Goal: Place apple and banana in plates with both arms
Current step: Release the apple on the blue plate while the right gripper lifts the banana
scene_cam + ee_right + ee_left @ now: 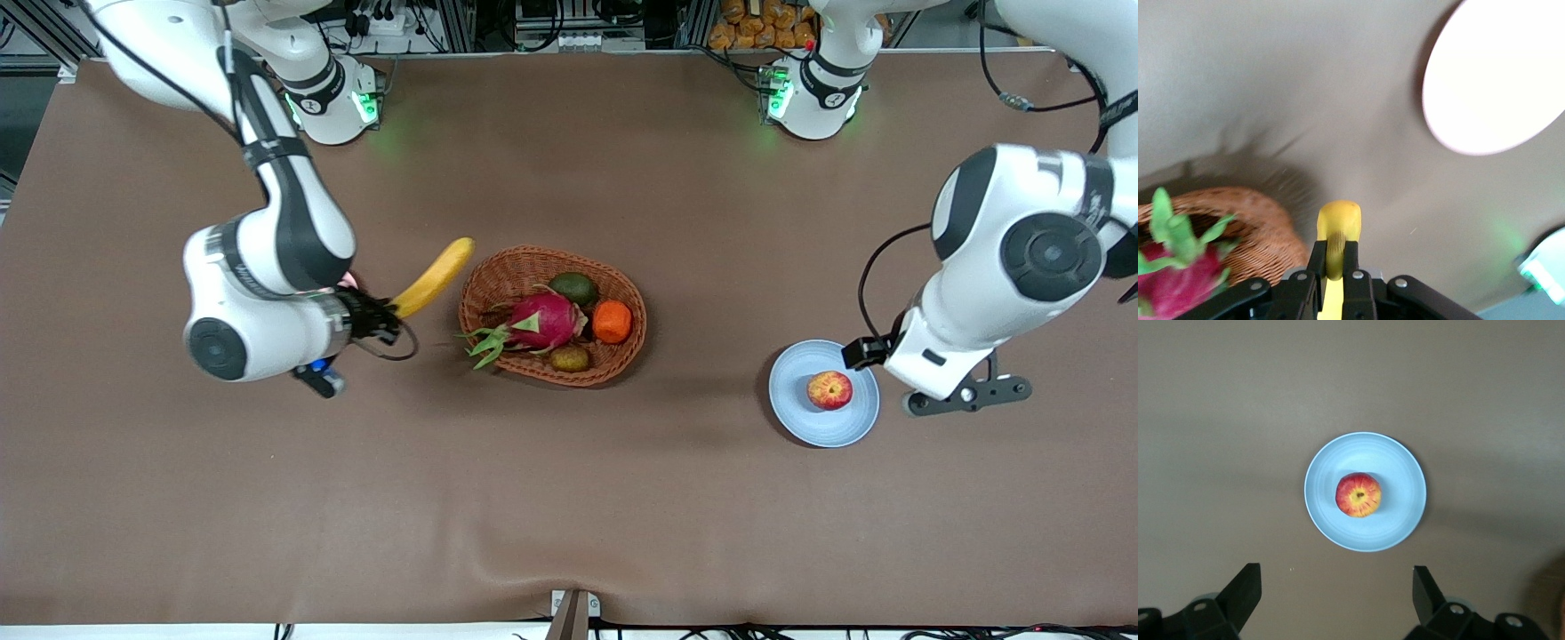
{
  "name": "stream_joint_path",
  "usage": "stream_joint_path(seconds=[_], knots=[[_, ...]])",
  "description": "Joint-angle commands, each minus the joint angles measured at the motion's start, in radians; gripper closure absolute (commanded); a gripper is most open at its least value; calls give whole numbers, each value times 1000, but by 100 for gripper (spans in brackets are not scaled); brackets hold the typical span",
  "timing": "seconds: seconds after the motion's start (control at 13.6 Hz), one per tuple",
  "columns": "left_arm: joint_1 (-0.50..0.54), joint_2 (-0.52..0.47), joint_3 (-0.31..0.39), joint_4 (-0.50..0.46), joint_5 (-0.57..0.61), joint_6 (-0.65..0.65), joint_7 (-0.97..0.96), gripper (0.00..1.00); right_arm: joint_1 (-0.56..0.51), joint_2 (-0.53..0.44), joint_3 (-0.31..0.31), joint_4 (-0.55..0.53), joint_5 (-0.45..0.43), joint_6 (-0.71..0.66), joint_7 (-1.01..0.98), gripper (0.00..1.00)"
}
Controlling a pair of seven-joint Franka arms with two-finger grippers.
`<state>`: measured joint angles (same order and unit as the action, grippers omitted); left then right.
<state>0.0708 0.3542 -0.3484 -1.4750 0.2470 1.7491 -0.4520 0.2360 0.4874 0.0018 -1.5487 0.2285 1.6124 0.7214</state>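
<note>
The red and yellow apple lies in the middle of the light blue plate; both show in the left wrist view, apple on plate. My left gripper is open and empty, over the table beside the blue plate. My right gripper is shut on the yellow banana, held in the air between the basket and the pale pink plate, which is mostly hidden under the right arm. In the right wrist view the fingers pinch the banana; the plate looks pale.
A brown oval wicker basket stands mid-table with a dragon fruit, an orange fruit, a green fruit and a brownish kiwi-like fruit. Its rim shows in the right wrist view.
</note>
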Motion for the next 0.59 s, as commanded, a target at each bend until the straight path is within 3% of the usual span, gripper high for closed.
stream_joint_path(seconds=[0.0, 0.3, 0.52], knots=[[4, -73, -1, -16, -40, -34, 15, 0, -64, -58, 13, -19, -115, -29, -231, 100], [6, -139, 2, -15, -97, -69, 15, 0, -153, -76, 14, -100, -216, 33, -645, 100], [6, -208, -1, -16, -98, -126, 19, 0, -159, -92, 14, -215, -276, 183, -708, 100]])
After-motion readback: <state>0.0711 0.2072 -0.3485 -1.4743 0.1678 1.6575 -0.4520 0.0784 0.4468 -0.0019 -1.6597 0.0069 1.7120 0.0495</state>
